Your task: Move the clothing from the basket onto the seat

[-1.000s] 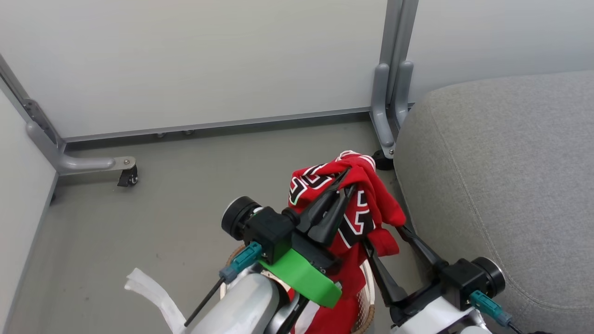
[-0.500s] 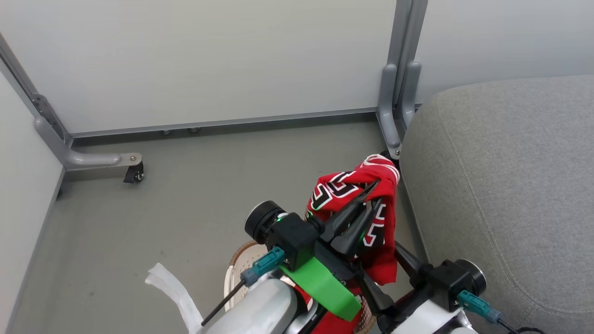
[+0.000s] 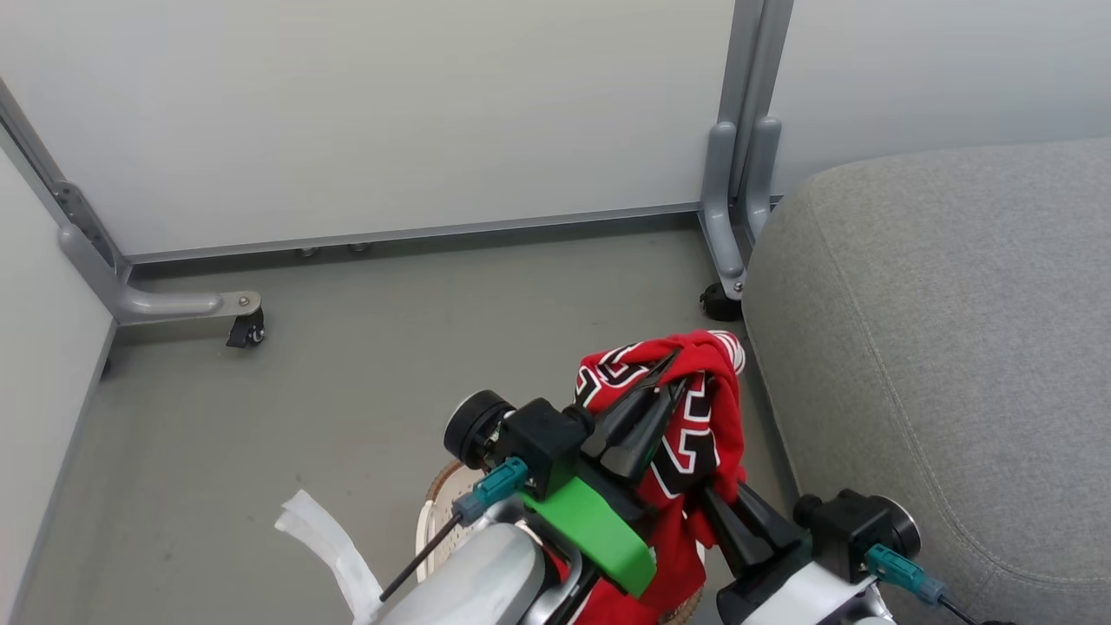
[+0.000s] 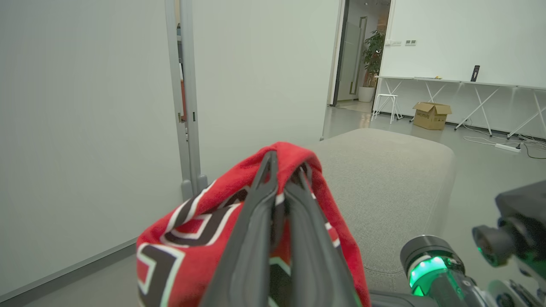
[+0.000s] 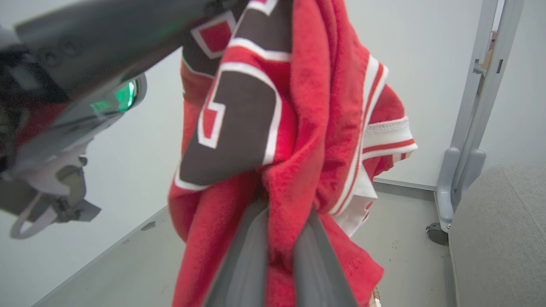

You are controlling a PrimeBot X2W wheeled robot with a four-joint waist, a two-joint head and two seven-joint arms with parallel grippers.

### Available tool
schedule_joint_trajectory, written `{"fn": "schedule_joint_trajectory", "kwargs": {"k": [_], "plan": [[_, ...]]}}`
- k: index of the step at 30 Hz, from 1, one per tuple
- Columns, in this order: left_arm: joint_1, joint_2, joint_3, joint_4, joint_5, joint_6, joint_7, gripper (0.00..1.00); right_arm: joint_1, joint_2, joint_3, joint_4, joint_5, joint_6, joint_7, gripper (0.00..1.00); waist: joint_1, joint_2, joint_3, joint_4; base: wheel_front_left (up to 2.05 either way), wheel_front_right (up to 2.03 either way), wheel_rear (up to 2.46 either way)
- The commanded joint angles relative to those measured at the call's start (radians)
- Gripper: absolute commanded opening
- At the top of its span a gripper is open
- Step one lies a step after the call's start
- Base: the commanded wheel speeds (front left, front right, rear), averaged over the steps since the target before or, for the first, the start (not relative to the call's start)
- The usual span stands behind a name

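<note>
The clothing (image 3: 705,415), a red jersey with black-and-white number shapes, hangs in the air over the basket (image 3: 437,488), whose brown rim and white wall peek out behind my left arm. My left gripper (image 3: 672,375) is shut on the jersey's top fold, and the left wrist view shows the cloth (image 4: 192,230) draped over that gripper (image 4: 286,164). My right gripper (image 3: 713,496) is shut on a lower hanging fold; in the right wrist view its fingers (image 5: 251,256) vanish into the red cloth (image 5: 307,106). The grey seat (image 3: 937,347) lies just right of the jersey.
White partition panels stand behind on grey metal legs (image 3: 725,252) with casters (image 3: 247,332). A white strip (image 3: 323,540) hangs from my left arm, left of the basket. In the left wrist view the seat (image 4: 384,179) runs toward a room with tables and a cardboard box (image 4: 431,115).
My right gripper, open a second ago beside the jersey, has shut on its lower fold. The left gripper still holds the jersey and has shifted slightly right; the head view also moved.
</note>
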Motion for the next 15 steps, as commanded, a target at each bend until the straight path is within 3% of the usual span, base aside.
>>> {"fn": "schedule_joint_trajectory", "kwargs": {"k": [1, 3, 4, 5, 6, 7, 8, 9, 15], "plan": [[0.008, 0.001, 0.001, 0.01, -0.008, 0.006, -0.001, 0.0, 0.014, -0.001, -0.004, -0.005, 0.007, 0.0, -0.003, 0.0, 0.0, 0.0, -0.002, 0.0, 0.0, 0.0, 0.0], [0.008, 0.001, 0.001, 0.022, -0.011, 0.008, 0.0, 0.0, 0.016, -0.002, -0.007, -0.008, 0.01, 0.0, -0.003, 0.0, 0.0, 0.0, -0.004, 0.0, 0.0, 0.0, 0.0], [0.007, 0.001, 0.0, 0.026, -0.013, 0.008, 0.001, 0.13, 0.016, -0.003, -0.009, -0.009, 0.01, 0.0, -0.003, 0.0, 0.0, 0.0, -0.005, 0.0, 0.0, 0.0, 0.0], [0.007, 0.001, 0.0, 0.03, -0.015, 0.01, 0.006, 0.36, 0.017, -0.004, -0.012, -0.01, 0.012, 0.0, -0.003, 0.0, 0.0, 0.0, -0.006, 0.001, 0.0, 0.0, 0.0], [0.007, 0.001, 0.0, 0.033, -0.017, 0.01, 0.007, 0.44, 0.018, -0.004, -0.014, -0.01, 0.013, 0.0, -0.003, 0.0, 0.0, 0.0, -0.006, 0.002, 0.0, 0.0, 0.0], [0.008, 0.001, -0.001, 0.038, -0.021, 0.01, 0.015, 0.8, 0.021, -0.005, -0.015, -0.011, 0.013, 0.0, -0.003, 0.0, 0.0, 0.0, -0.007, 0.003, 0.0, 0.0, 0.0], [0.006, 0.003, -0.002, 0.041, -0.022, 0.009, 0.019, 0.96, 0.022, -0.006, -0.017, -0.011, 0.013, 0.0, -0.003, 0.0, 0.0, 0.0, -0.008, 0.005, 0.0, 0.0, 0.0], [0.006, 0.003, -0.002, 0.044, -0.025, 0.012, 0.023, 1.0, 0.023, -0.006, -0.018, -0.011, 0.014, 0.0, -0.003, 0.0, 0.0, 0.0, -0.008, 0.005, 0.0, 0.0, 0.0], [0.0, 0.014, -0.01, 0.05, -0.026, 0.014, 0.044, 1.0, 0.028, -0.002, -0.026, -0.009, 0.014, 0.0, -0.003, 0.0, 0.0, 0.0, -0.008, 0.013, 0.0, 0.0, 0.0]]}}
